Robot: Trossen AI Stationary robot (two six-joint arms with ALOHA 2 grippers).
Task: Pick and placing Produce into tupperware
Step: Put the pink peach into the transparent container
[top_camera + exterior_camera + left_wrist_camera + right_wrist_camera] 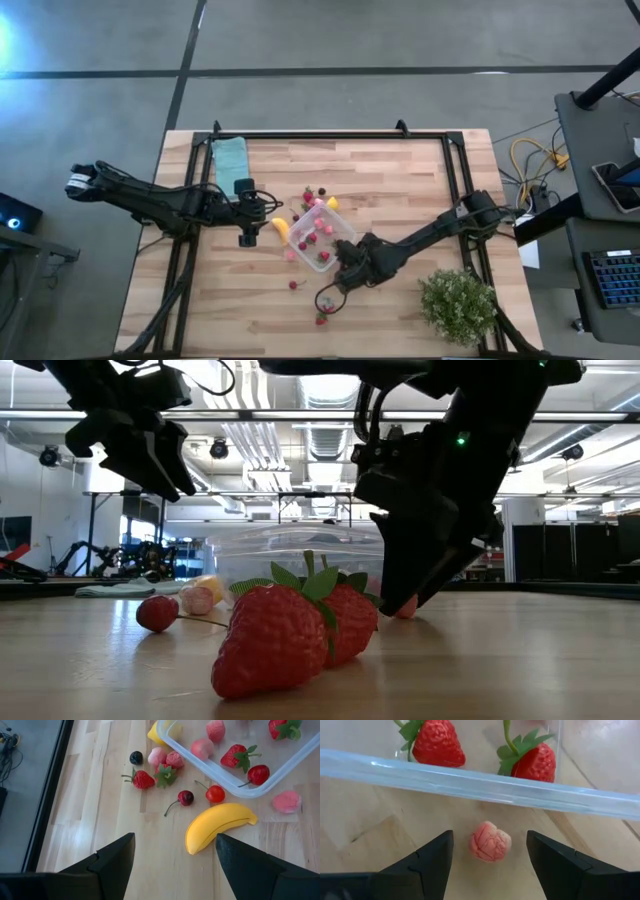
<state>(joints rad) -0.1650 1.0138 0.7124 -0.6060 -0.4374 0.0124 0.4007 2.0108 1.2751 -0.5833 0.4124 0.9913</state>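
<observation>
The clear tupperware (350, 236) stands mid-table with several red and pink pieces inside. My left gripper (248, 238) hovers open at its left, over the bare table beside a yellow banana (220, 825) that lies flat on the wood; the banana reaches up to one fingertip in the left wrist view (175, 840). My right gripper (345, 272) is open at the tub's near right wall (470, 780). Its fingers stand on either side of a small pink berry (490, 847) on the table, without touching it. More produce lies loose around the tub.
Loose strawberries (322, 318) and a cherry (293, 285) lie near the table's near edge, and more pieces (315, 195) sit beyond the tub. A folded teal cloth (230, 160) lies far left. A potted plant (458, 305) stands at the near right corner.
</observation>
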